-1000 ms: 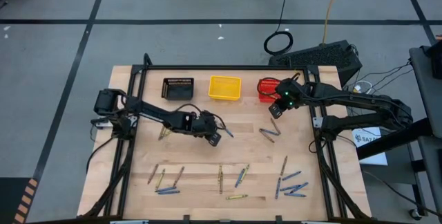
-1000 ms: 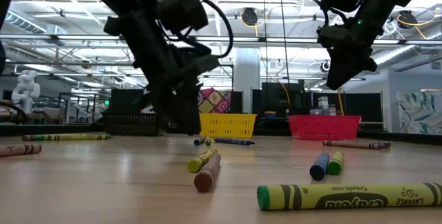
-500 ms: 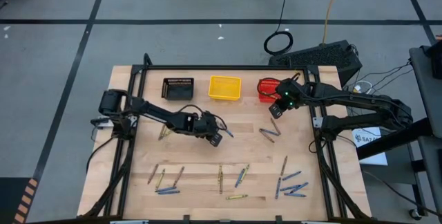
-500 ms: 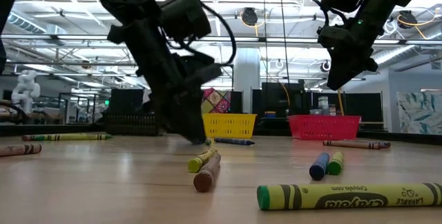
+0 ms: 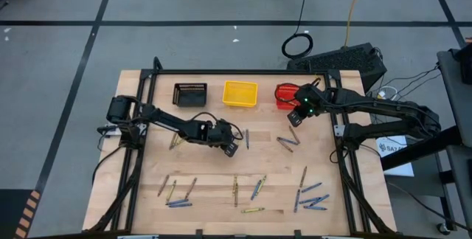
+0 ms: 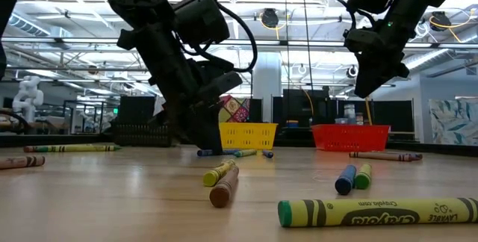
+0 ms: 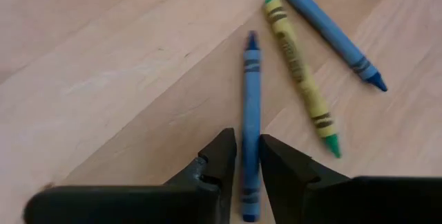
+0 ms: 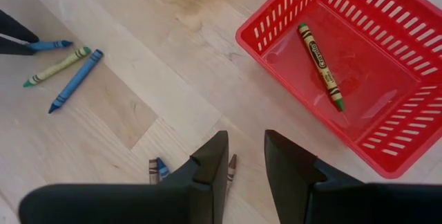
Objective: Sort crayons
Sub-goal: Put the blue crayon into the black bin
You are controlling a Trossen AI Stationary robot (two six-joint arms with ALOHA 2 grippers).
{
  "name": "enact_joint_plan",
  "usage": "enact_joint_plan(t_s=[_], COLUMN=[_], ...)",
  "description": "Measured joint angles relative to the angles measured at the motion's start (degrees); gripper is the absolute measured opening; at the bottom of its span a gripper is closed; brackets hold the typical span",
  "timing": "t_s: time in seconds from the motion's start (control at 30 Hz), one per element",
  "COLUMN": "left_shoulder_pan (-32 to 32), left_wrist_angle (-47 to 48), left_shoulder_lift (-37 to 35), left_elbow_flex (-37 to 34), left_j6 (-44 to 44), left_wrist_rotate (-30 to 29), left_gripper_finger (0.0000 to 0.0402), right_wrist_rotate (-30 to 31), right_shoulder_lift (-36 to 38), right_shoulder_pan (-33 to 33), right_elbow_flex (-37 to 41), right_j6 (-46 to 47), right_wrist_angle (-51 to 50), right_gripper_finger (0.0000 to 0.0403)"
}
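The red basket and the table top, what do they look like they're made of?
The red basket: probably moulded plastic, glossy, with a slotted mesh wall and a shiny floor under one crayon. The table top: light wood, likely butcher-block, with matt visible grain and plank seams.

2 dark, jointed arms, matte black. The left arm (image 5: 166, 123) carries looping black cables near its wrist. The right arm (image 5: 369, 108) shows small green lights at its wrist. Both end in 2 wedge-shaped black fingers (image 7: 217, 165).

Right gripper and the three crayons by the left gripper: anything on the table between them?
Yes, a blue crayon and a brown one. In the right wrist view, they lie between the right gripper and the three crayons beside the left gripper.
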State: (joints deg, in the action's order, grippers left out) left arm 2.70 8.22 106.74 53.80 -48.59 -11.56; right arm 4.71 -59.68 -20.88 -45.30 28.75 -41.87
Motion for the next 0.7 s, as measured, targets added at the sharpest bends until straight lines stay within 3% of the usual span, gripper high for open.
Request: enact_joint_plan(t_s=[0.23, 0.7], left_shoulder_pan=[0.0, -0.3], left_wrist_angle=[0.9, 3.0], left_shoulder_lift=[0.0, -4.5], left_elbow_flex=[0.0, -0.6], left_j6=[3.1, 10.9], left_wrist_rotate=[-0.5, -1.1], left_gripper_finger=[0.0009, 0.0001], right_wrist_rotate=[0.0, 0.0], right_shoulder_lift=[0.0, 0.0], right_shoulder_pan=[0.0, 0.0], right_elbow_flex=[0.0, 0.0], right_j6=[-0.4, -0.5], right_wrist_angle=[0.0, 0.0], right_gripper_finger=[0.0082, 0.0082])
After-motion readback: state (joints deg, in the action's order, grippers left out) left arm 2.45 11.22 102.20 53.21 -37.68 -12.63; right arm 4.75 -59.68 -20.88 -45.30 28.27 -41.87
